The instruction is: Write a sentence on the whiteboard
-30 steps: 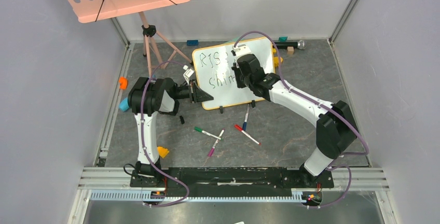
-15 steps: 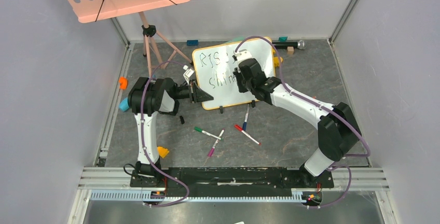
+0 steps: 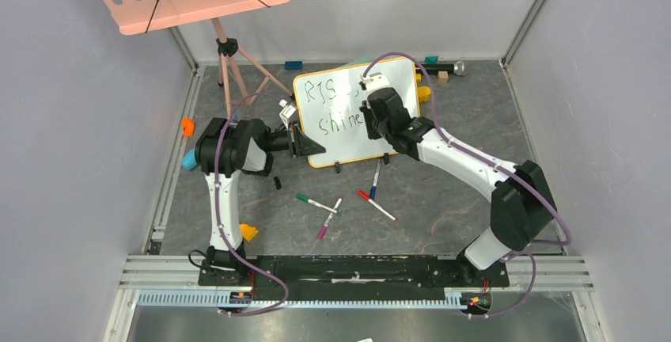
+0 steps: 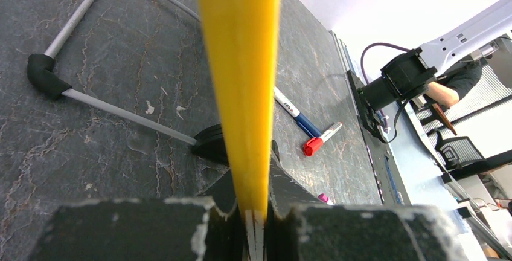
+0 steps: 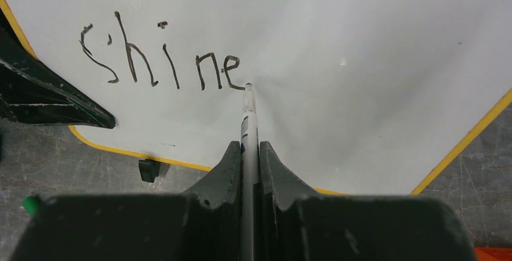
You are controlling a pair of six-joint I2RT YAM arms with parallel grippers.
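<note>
Toward the back of the bench, the whiteboard [image 3: 348, 146] sits on its little black clip feet, and the left jaws are clamped on its yellow rim [image 4: 240, 92] at the left edge. The right jaws are pinched tight on a thin marker [image 5: 248, 122], tip on the whiteboard right after the "e" of "shine" in the sentence [image 5: 160, 61]. Loose markers [image 3: 316, 203] lie just in front of the whiteboard.

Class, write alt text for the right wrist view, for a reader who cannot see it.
The right tool clamps a thin grey marker, its tip just after the dark handwritten word "shine" on a glossy white, yellow-rimmed board.
</note>
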